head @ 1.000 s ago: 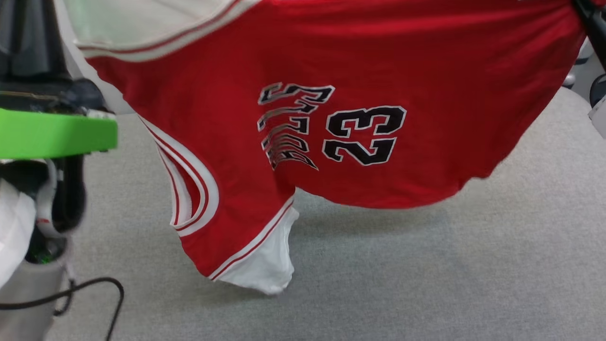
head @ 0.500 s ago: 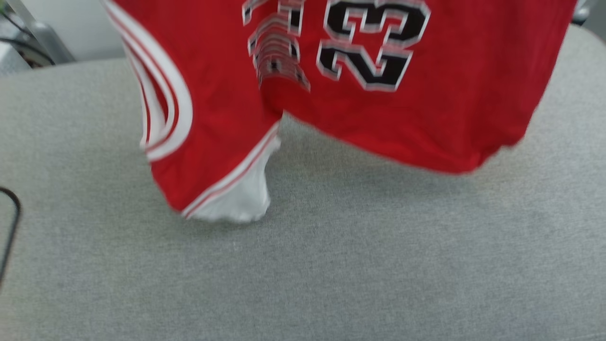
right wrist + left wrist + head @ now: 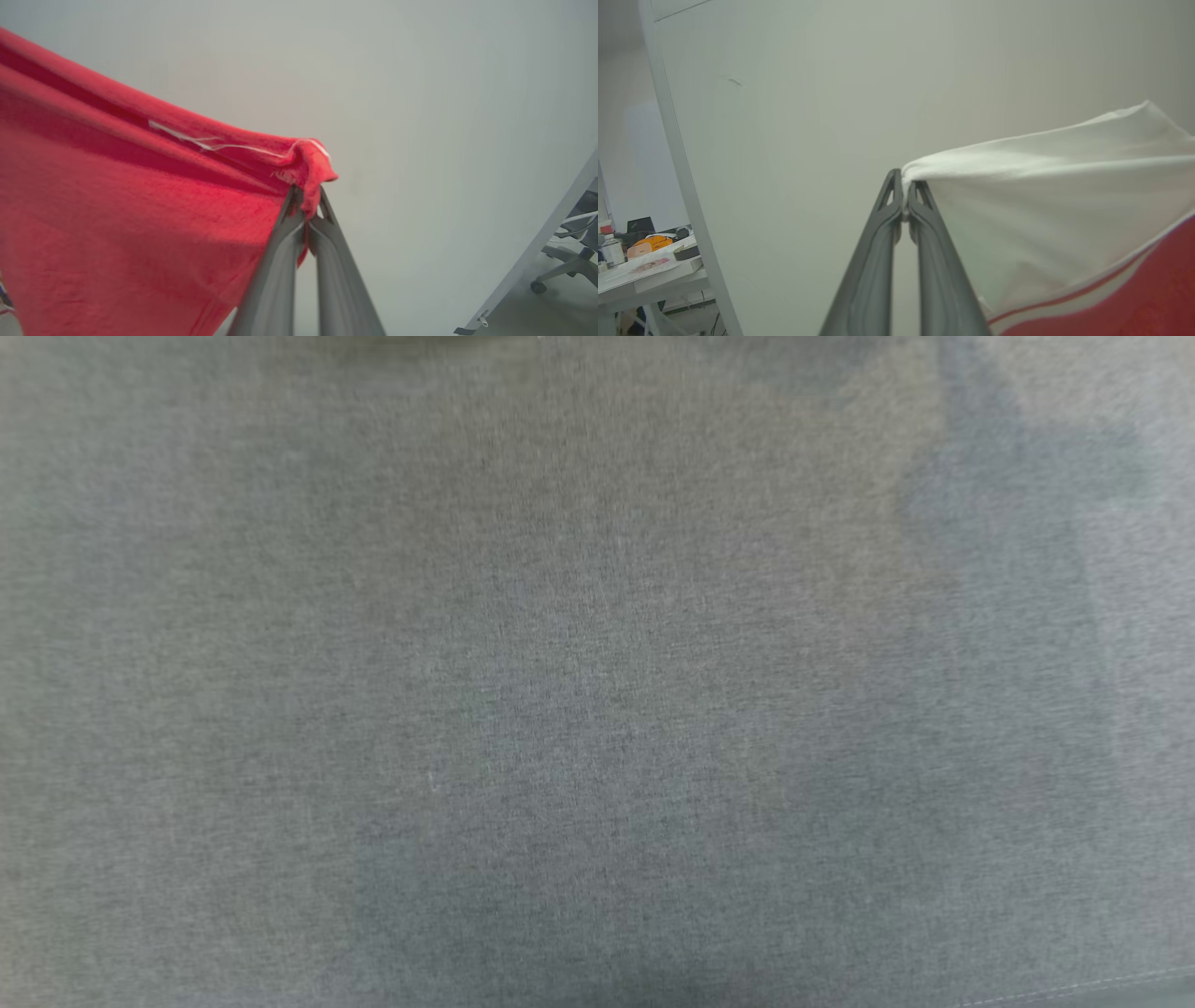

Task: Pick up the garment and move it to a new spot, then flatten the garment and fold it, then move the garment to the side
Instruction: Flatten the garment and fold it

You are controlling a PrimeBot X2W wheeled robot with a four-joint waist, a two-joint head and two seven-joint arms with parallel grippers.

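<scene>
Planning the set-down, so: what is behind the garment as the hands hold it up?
Behind the garment, past the left hand and right hand, stands a plain pale wall. The cloth hides whatever lies beyond its red and white panels.

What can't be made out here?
- Jersey lettering: right wrist view, cut off by the left edge.
- Jersey past the white sleeve: left wrist view, cut off by the right edge.
- Cloth pinched in left hand and right hand: hidden between shut fingers.
- Grey surface: head view, blurred.
</scene>
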